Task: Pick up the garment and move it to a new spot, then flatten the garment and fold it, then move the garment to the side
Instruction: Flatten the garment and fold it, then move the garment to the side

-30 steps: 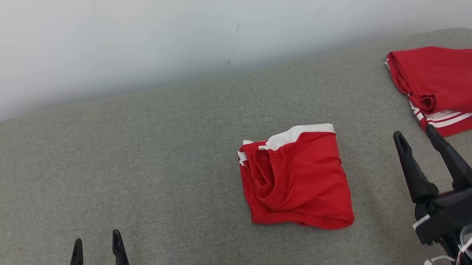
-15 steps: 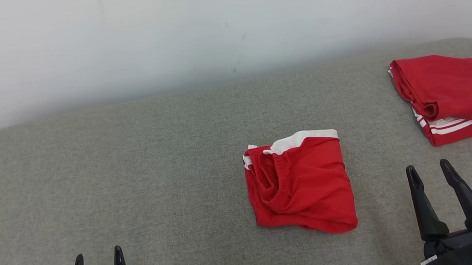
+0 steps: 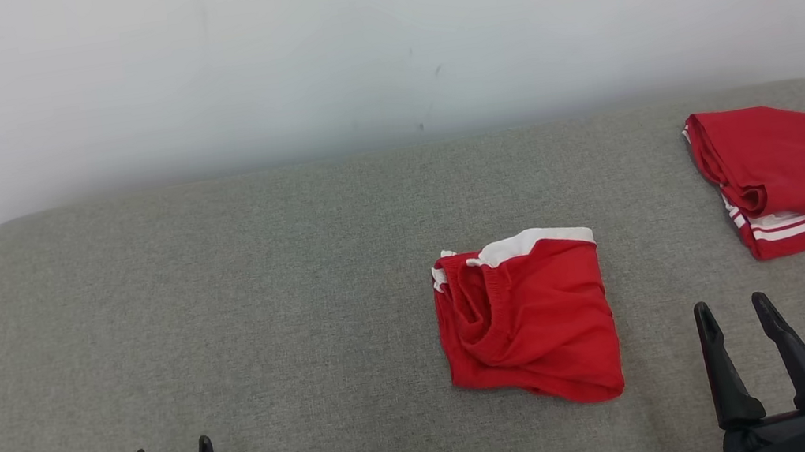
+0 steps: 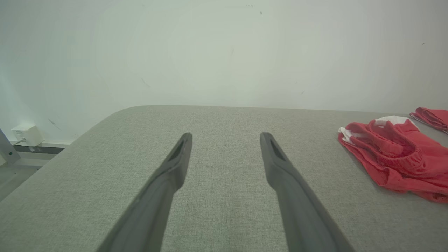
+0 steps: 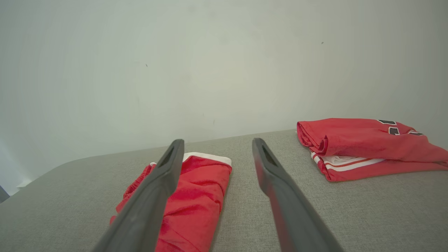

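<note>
From the head view, a folded pair of red shorts (image 3: 528, 319) with a white waistband lies a little right of the middle of the grey fabric tabletop (image 3: 226, 324). A folded red jersey (image 3: 801, 170) with dark lettering and white stripes sits well apart from it, at the far right corner near the pale wall (image 3: 343, 43). The left hand (image 3: 171, 449) shows at the lower left and the right hand (image 3: 729, 303) at the lower right. Both have their fingers spread apart and hold nothing; neither touches any cloth.

In the left wrist view, the left hand (image 4: 225, 135) hovers with its two dark fingers wide apart over bare tabletop (image 4: 224, 210). The red shorts (image 4: 395, 157) lie off to the right, with an edge of the red jersey (image 4: 432, 115) behind them. A small white box (image 4: 26, 134) sits by the wall at the far left.

In the right wrist view, the right hand (image 5: 217, 140) is spread and empty. Its left finger crosses in front of the red shorts (image 5: 199, 189), and the red jersey (image 5: 364, 140) rests further right.
</note>
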Controlling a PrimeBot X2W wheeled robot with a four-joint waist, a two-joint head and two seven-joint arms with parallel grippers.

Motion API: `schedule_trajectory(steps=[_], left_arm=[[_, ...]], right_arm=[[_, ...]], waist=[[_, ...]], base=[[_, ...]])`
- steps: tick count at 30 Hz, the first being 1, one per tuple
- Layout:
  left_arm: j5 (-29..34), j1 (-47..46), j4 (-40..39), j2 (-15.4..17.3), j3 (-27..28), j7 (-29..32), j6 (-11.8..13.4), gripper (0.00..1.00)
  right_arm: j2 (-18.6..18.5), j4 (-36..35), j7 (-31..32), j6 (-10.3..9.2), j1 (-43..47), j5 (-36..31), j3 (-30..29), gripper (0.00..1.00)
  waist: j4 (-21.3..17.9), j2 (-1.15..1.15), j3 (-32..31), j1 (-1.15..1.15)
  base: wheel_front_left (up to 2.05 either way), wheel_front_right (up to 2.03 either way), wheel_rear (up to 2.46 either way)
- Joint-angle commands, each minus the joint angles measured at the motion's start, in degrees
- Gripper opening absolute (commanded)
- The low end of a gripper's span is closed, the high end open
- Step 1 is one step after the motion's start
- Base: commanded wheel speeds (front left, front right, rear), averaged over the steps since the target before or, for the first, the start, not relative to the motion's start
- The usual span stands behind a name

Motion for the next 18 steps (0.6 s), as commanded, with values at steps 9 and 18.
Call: schedule_trajectory(steps=[9, 18], left_arm=[[0.25, 0.69, -0.38, 0.02, -0.01, -0.15, 0.25, 1.0], [-0.49, 0.76, -0.53, -0.03, 0.34, -0.15, 0.26, 1.0]], right_arm=[[0.3, 0.82, -0.22, -0.15, 0.75, -0.6, 0.08, 1.0], [0.68, 1.73, -0.2, -0.15, 0.27, -0.74, 0.74, 1.0]], waist=[[0.18, 0.0, -0.12, 0.01], [-0.06, 0.0, 0.21, 0.01]], base=[[0.0, 0.0, 0.0], [0.0, 0.0, 0.0]])
